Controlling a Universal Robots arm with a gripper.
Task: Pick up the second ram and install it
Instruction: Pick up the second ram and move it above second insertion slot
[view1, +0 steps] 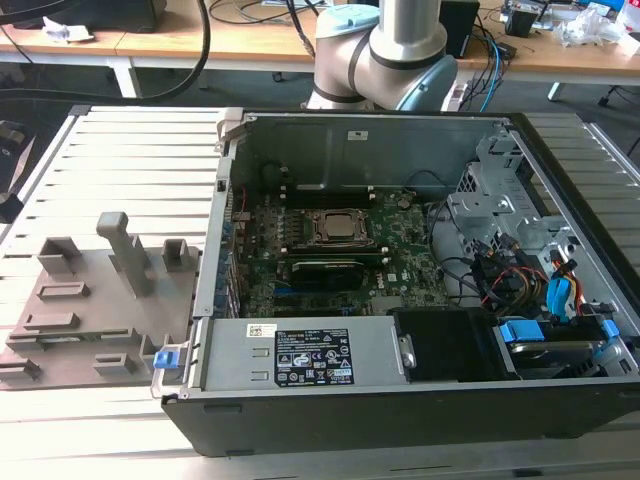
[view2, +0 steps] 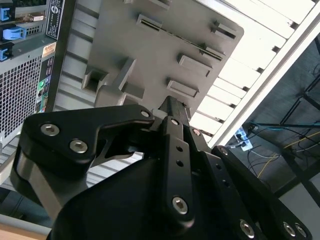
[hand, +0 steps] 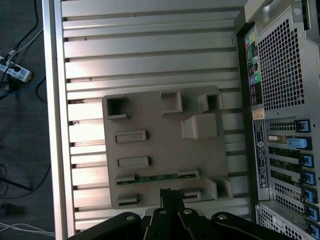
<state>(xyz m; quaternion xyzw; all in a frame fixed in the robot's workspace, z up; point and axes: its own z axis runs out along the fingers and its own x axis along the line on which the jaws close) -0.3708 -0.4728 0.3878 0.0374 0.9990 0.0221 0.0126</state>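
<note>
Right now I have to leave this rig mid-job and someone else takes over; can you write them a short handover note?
Gripper: above the grey plastic holder tray, close to the thin green circuit-board stick; shut.
Stick: lying in a tray slot, not lifted.
Large green motherboard: inside the open black computer case, beside the tray.
Done: nothing of the pickup shows.
Left: pickup and install.

1. Open black metal computer case (view1: 400, 410) on slatted aluminium table (view1: 130, 160), large green motherboard (view1: 400, 265) exposed inside.
2. Grey plastic holder tray (view1: 100, 312) just beside case, toward the exterior view's left.
3. Grey robot arm with pale blue joints (view1: 400, 50) behind case.
</note>
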